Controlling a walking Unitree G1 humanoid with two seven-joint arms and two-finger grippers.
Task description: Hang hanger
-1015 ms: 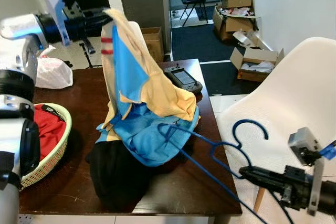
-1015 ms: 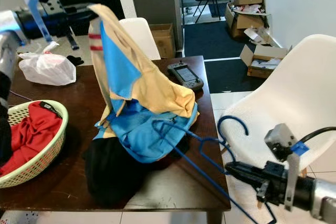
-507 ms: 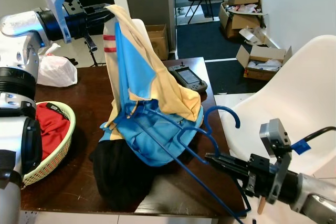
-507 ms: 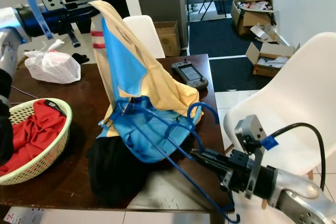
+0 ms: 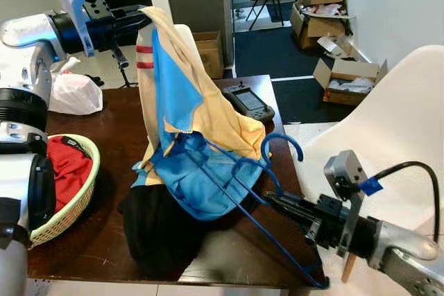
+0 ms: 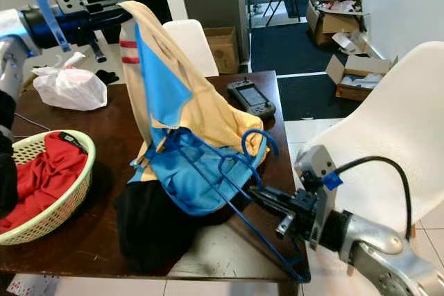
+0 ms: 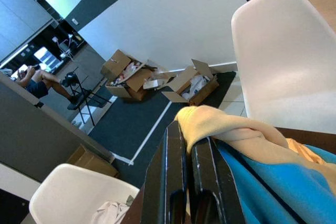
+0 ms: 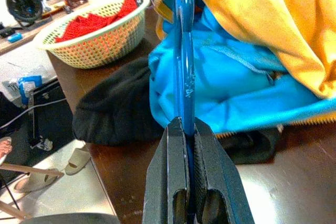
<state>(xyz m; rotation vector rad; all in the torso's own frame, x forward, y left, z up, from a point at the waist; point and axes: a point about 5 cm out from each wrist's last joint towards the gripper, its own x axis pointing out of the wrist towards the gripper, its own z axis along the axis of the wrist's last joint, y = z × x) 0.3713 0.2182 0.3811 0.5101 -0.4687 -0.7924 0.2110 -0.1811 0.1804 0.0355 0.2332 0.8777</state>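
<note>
A dark wooden table (image 5: 104, 112) stands in a room with white chairs (image 5: 388, 116) and cardboard boxes (image 5: 343, 77). The blue hanger (image 5: 236, 178) has slid further over the shirt (image 5: 194, 123) than before. The right gripper (image 5: 274, 201) pinches the hanger tight by the table's edge. The left gripper (image 5: 139, 19) pinches the shirt's top, high above the table.

Even daylight is filling the room; head views are reading bright and sharp, no motion blur. Soft glare is lying on the dark tabletop (image 5: 236, 240) near its front edge, and shadow is pooling along its left edge beside the basket (image 5: 66, 202). The white chair (image 5: 388, 123) and wall are running close to overexposed. In the left wrist view, the pale wall is glowing with a greenish cast toward one corner. In the right wrist view, the near fingers (image 8: 210, 182) are looking soft and out of focus, and the far background is washing out.
</note>
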